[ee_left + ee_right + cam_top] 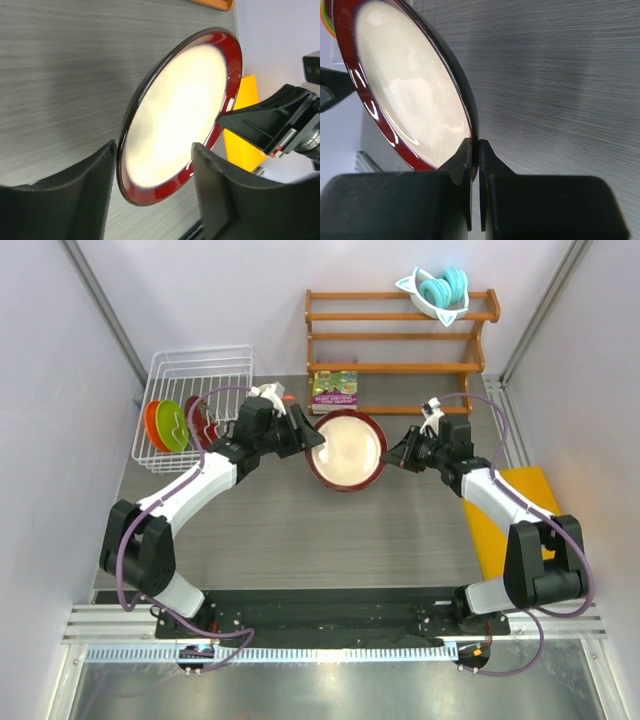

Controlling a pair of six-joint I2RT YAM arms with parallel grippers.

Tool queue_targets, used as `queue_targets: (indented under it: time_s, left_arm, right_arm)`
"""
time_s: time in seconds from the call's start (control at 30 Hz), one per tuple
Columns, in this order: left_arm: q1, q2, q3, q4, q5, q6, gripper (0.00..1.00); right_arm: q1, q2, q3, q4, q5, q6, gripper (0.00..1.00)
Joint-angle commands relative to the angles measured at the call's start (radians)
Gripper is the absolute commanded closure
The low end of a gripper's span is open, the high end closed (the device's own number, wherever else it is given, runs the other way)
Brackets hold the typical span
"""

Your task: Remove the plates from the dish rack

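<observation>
I judge the step in hand to be the passing of the dark red plate (346,448) from one arm to the other. The plate hangs over the middle of the worktop (300,540), a little toward the far edge, with its cream face turned up and tilted. It does not seem to rest on the surface.

My right pincer (474,142) is closed narrow on the plate's rim at the side nearer the right edge, and the rim sits between the two fingertips. My left pincer (154,146) is wide. Its fingers stand on both sides of the opposite rim, very close to it, but I cannot tell if they touch.

The dish rack (200,352) stands at the far left corner. The lime green plate (172,425) and the orange plate (155,427) are upright in it, near its left side, with another dark red plate to their right.

For the next move, I think the left pincer must draw back toward the rack without catching the rim. The right one alone then has to lower the plate onto bare worktop. The hold is only a thin pinch at the edge, so the plate may swing or slip. The move should be slow and the plate laid flat before the pincer opens. Three plates would then remain to take out.
</observation>
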Motion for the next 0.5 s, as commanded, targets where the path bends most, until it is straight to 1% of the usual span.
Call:
queue_targets:
  time_s: [0.0, 0.1, 0.17, 0.2, 0.27, 0.3, 0.37, 0.4, 0.47]
  left_arm:
    - [-0.012, -0.036, 0.024, 0.106, 0.021, -0.001, 0.21]
    - [-0.012, -0.036, 0.027, 0.061, -0.010, 0.024, 0.21]
    - [-0.012, -0.039, 0.026, 0.029, -0.043, 0.033, 0.17]
    - [-0.012, -0.048, 0.023, 0.024, -0.069, 0.038, 0.14]
    - [-0.012, -0.059, 0.016, -0.005, -0.115, 0.061, 0.12]
    - [-0.012, -0.067, 0.015, -0.016, -0.166, 0.073, 0.10]
    - [-0.012, -0.093, 0.024, -0.046, -0.223, 0.113, 0.09]
    - [-0.012, -0.100, 0.030, -0.087, -0.296, 0.131, 0.07]
    - [-0.012, -0.130, 0.048, -0.121, -0.359, 0.171, 0.04]
  right_arm:
    - [0.012, -0.109, 0.005, 0.021, 0.103, -0.024, 0.99]
    - [0.012, -0.136, 0.019, 0.001, 0.137, -0.033, 0.99]
    - [0.012, -0.137, 0.031, -0.054, 0.151, -0.042, 0.99]
    - [0.011, -0.139, 0.035, -0.060, 0.155, -0.044, 0.99]
    - [0.011, -0.145, 0.037, -0.071, 0.175, -0.050, 0.99]
    - [0.009, -0.145, 0.036, -0.077, 0.181, -0.051, 0.99]
    - [0.006, -0.139, 0.042, -0.094, 0.183, -0.055, 0.99]
    - [0.004, -0.137, 0.045, -0.102, 0.183, -0.059, 0.99]
    - [-0.005, -0.128, 0.049, -0.122, 0.186, -0.062, 0.99]
